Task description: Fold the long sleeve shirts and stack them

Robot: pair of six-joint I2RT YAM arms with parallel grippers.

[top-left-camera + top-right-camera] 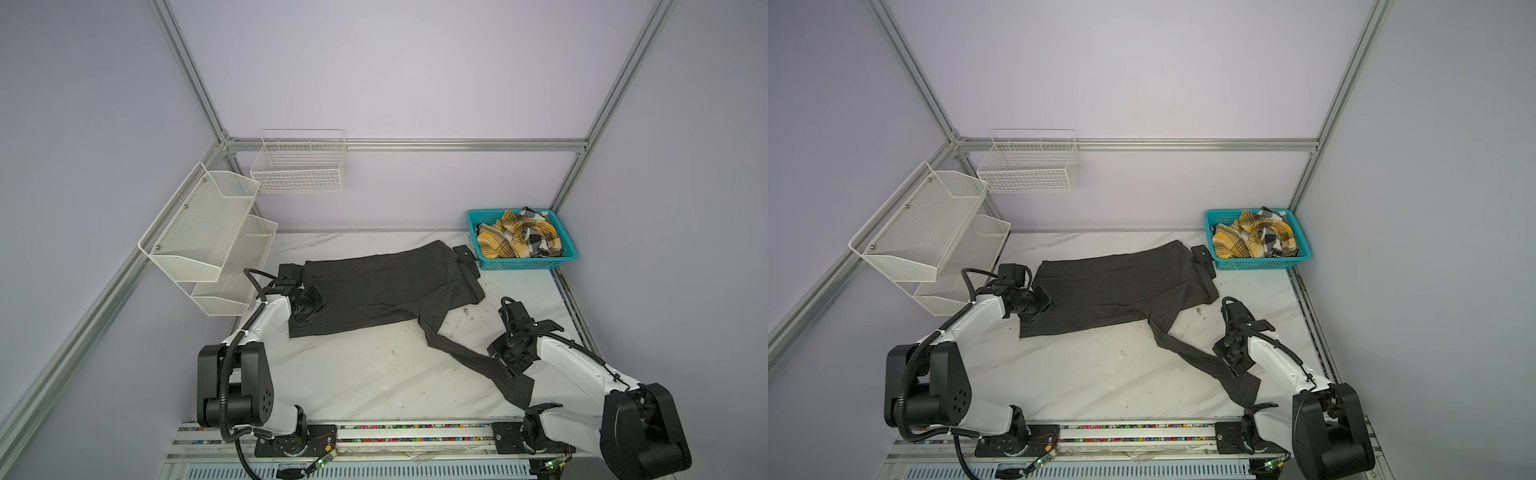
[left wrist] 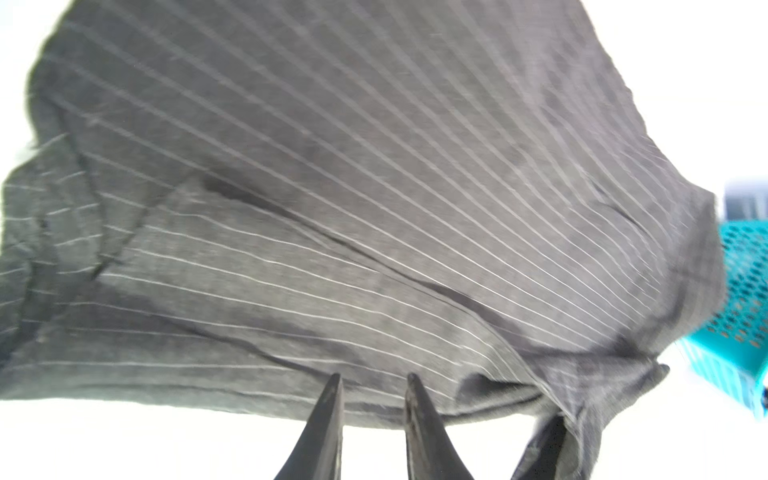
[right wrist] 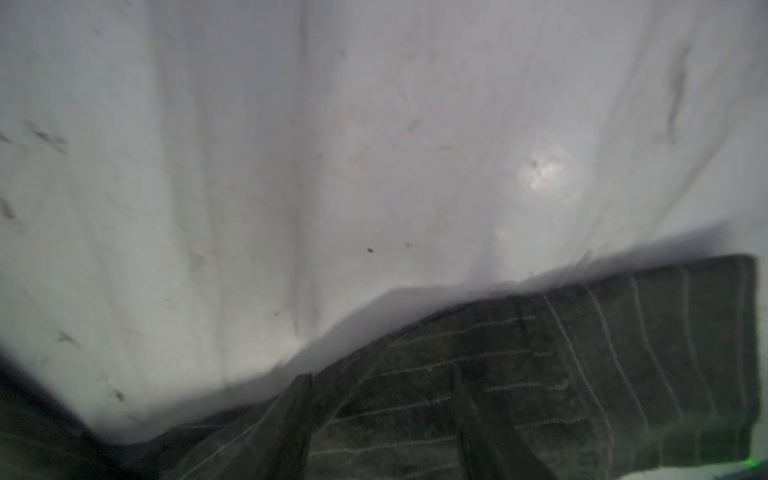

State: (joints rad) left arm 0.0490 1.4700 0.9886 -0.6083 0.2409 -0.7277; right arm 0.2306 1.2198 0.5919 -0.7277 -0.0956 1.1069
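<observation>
**Ben:** What do you see from up high?

**Mia:** In both top views a dark shirt (image 1: 386, 286) lies flat on the white table (image 1: 374, 382), across the back half. One end is near the back right corner. A sleeve (image 1: 469, 357) runs off toward the front right corner.

**Ben:** And the other one?

**Mia:** The plaid shirt (image 1: 519, 239) sits bunched up in a teal basket (image 1: 528, 264) in the back right corner. The dark shirt ends just beside that basket.

**Ben:** Where are the robot's hands?

**Mia:** The left gripper (image 1: 303, 316) is at the shirt's hem, by the left edge of the table. The right gripper (image 1: 513, 368) is down on the sleeve, near the cuff.

**Ben:** What does the left wrist view show?

**Mia:** The left gripper's fingers (image 2: 328, 415) stand a little apart. Their tips are at the hem, and I see white table between them. The basket peeks out past the far end of the shirt.

**Ben:** And the right wrist view?

**Mia:** It is blurry. The right gripper's fingers (image 3: 291, 415) are part open over the striped sleeve. I cannot tell if they touch it.
</observation>
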